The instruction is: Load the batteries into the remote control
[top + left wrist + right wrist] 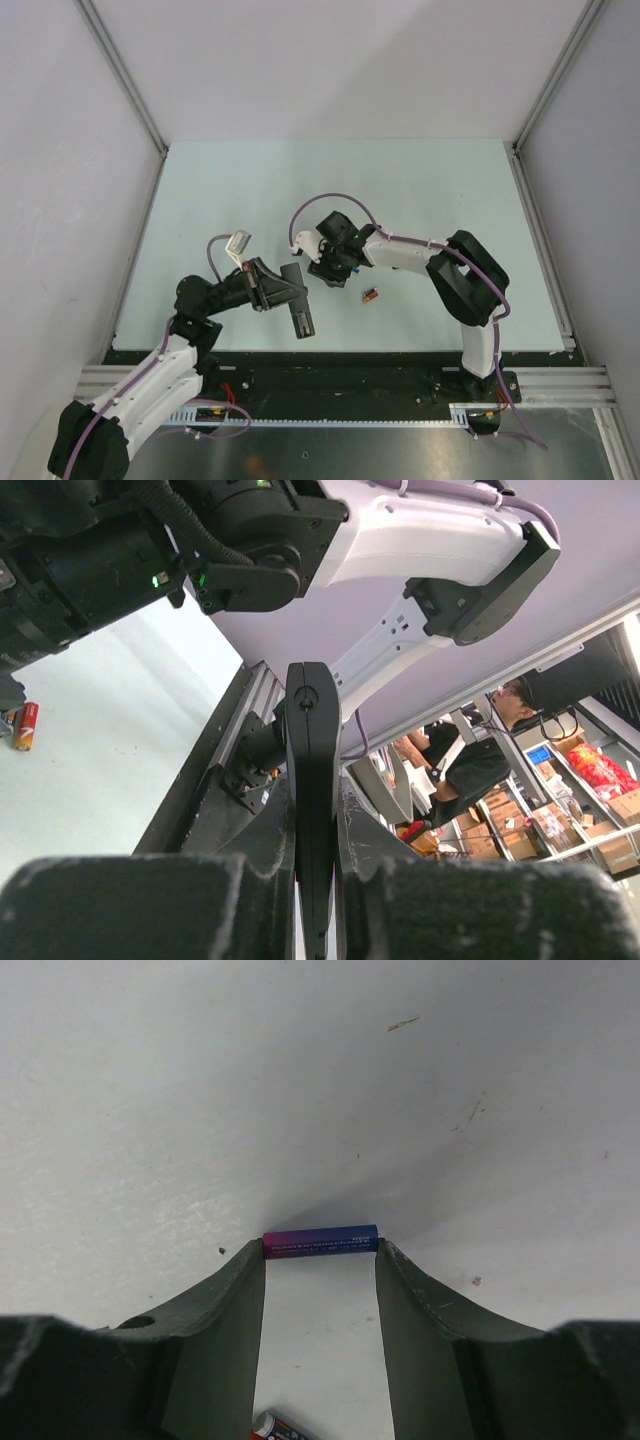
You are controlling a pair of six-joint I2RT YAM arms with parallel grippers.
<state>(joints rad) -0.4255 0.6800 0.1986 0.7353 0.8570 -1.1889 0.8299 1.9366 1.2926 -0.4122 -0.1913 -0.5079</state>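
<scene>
The left gripper (315, 905) has its fingers pressed together on the remote control (312, 770). It clamps the slim black bar by its two flat faces. In the left wrist view the bar shows edge-on and stands out from the fingers, lifted off the table (420, 190). I judge it is held like this so that the remote stays firm in the air and one long face is free for the other arm. Whether the battery slot is open, I cannot tell.

The right gripper (320, 1260) has its fingers partly apart, and the blue battery (320, 1241) is clamped between the two tips. The tips press on its two ends, so the whole round side stays bare. This grip probably lets the battery go sideways into a slot without the fingers being in the way.

In the top view the right gripper hovers just beside the remote, at about 1 o'clock from it. The red-orange battery (370, 296) lies on the table at about 4 o'clock from the right gripper, near but not touched. It waits there for its turn, I think. No battery appears to be loaded yet.
</scene>
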